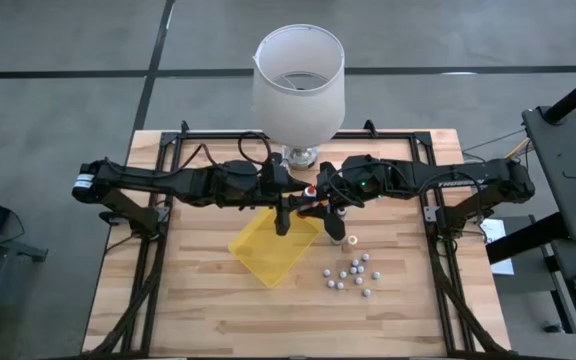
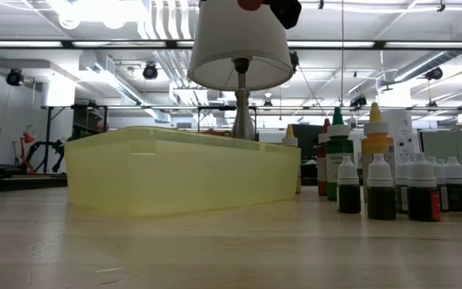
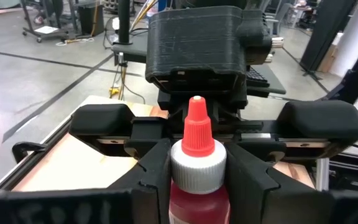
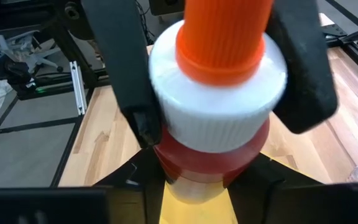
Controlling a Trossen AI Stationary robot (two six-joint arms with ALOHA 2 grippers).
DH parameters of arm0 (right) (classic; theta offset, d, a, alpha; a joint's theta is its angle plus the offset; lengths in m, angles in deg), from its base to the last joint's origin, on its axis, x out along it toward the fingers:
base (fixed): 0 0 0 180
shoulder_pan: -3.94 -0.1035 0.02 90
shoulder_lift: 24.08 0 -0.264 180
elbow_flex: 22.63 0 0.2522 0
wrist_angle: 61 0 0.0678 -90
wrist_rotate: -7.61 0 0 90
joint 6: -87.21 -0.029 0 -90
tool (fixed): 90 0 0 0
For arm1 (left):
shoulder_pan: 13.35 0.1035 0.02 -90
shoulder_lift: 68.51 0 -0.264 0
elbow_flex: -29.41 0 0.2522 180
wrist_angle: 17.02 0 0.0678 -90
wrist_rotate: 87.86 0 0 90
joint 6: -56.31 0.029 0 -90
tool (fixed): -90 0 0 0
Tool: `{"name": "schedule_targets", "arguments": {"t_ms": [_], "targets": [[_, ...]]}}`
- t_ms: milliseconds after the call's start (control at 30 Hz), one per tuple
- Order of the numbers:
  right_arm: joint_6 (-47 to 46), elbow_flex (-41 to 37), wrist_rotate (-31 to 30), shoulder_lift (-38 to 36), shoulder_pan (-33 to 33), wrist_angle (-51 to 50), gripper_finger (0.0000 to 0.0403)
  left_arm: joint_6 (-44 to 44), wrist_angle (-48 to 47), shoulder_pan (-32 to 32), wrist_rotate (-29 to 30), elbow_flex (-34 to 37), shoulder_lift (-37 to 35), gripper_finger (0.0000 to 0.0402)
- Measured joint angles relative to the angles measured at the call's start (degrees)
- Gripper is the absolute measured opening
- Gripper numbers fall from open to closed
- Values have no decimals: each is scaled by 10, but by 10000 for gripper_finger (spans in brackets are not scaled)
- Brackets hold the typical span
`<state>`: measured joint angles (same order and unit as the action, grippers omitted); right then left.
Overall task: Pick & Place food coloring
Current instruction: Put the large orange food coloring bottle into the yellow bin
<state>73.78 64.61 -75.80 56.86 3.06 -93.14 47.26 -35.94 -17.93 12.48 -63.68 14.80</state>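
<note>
Handover risk: left gripper (image 3: 194,180) and right gripper (image 4: 213,134) both pinch red orange-capped plastic bottle (image 3: 196,163); mistimed release drops it beside yellow plastic tray (image 1: 273,248).

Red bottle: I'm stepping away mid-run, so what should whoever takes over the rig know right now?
Left gripper: shut on the red bottle, held above the yellow tray.
Right gripper: at the same bottle from the other side; its grip is unclear.
Other bottles: standing on the table right of the tray.
Done: no bottle seen in the tray.
Left: finish this hand-off, place the red bottle, then the rest.
</note>
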Motion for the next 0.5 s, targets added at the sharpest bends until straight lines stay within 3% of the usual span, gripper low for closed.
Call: {"name": "schedule_targets", "arguments": {"t_ms": [267,500], "targets": [[-2,13,3,-27,0,-51,195,3,-40,0,-19,0,-19,92],[-4,13,1,-73,0,-96,214,0,-73,0,-19,0,-44,92]]}}
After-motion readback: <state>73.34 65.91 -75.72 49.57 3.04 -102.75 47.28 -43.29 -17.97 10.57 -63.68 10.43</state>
